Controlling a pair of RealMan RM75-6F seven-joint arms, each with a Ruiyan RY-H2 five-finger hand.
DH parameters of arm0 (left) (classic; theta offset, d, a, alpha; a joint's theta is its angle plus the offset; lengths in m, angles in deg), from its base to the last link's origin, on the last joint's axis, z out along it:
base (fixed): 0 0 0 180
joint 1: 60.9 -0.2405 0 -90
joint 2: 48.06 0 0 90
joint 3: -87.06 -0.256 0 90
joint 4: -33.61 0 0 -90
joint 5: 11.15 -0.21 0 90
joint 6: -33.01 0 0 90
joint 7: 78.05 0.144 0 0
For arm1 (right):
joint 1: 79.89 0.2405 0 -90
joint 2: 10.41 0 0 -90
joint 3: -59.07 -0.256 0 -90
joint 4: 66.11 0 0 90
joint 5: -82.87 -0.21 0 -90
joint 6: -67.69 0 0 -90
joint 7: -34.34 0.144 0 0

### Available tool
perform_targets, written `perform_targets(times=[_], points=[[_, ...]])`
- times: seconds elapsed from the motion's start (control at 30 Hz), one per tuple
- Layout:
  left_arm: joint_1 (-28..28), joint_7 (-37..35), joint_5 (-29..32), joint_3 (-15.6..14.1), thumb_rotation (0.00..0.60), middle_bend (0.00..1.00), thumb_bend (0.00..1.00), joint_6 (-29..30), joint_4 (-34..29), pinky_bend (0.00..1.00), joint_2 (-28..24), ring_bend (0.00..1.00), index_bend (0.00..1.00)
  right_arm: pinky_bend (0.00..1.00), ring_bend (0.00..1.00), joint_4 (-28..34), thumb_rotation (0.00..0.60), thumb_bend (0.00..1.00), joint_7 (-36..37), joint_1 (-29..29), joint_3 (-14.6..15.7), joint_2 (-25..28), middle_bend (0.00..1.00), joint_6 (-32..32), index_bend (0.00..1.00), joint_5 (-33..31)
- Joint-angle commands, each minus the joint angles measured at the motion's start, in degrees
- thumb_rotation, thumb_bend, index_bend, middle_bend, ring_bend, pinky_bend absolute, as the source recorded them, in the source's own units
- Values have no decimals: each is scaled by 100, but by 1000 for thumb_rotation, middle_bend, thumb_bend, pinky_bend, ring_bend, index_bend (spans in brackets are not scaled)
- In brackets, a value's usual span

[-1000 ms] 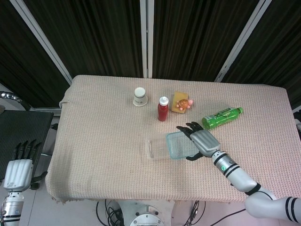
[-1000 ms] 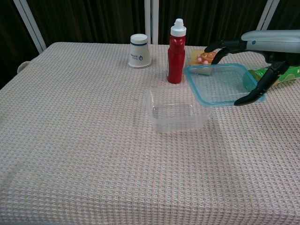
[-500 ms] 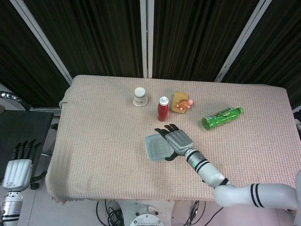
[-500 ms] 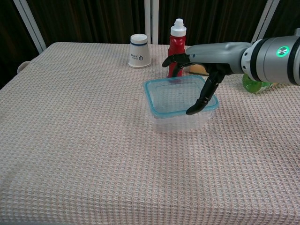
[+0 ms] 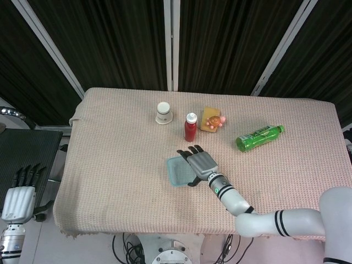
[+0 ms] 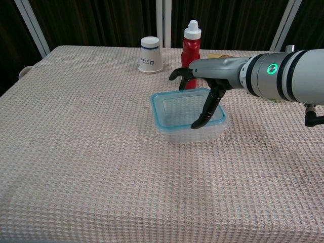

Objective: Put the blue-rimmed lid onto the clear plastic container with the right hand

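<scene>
Chest view is showing the right robot hand [image 6: 202,96] gripping the blue-rimmed lid [image 6: 186,108], thumb hooked over the near edge and fingers reaching over the far edge. Compared with one second ago, the lid is no longer hanging to the right of the clear plastic container [image 6: 195,130]; it is now lying over the container's mouth, shifted slightly toward the left, with its left edge overhanging the container wall. Whether the rim is seating all round cannot be told from either view. Head view is confirming the same: the lid [image 5: 179,171] is covering the container almost fully, and the right robot hand [image 5: 199,164] is spreading over its right part.

This is placing the task near completion; remaining work is judged to be squaring the lid to the container, pressing it down and letting go.

The left robot hand [image 5: 21,193] is hanging beside the worktop [image 5: 110,165], fingers extended and apart, grasping nothing. The red sauce bottle [image 6: 190,33], paper cup [image 6: 151,54] and green bottle [image 5: 259,136] are well apart from the container.
</scene>
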Motion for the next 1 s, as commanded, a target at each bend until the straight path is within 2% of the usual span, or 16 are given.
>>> perform_targets(times=[0.03,0.33,1.0], points=[[5,-22,7,7,600,47,58,-8,24,0,16,0,128,0,38,16,600,110,96,-46,25,23,412,-4,0,39],[61,-53,15,34,600,47,58,-76,70,0,32,0,128,0,38,104,600,111,420,-225,100,147,416,3,0,371],[55,-142,73,20,600,47,58,-126,173,0,85,0,128,0,38,-132,600,111,364,-98,158,-17,417,51,0,233]])
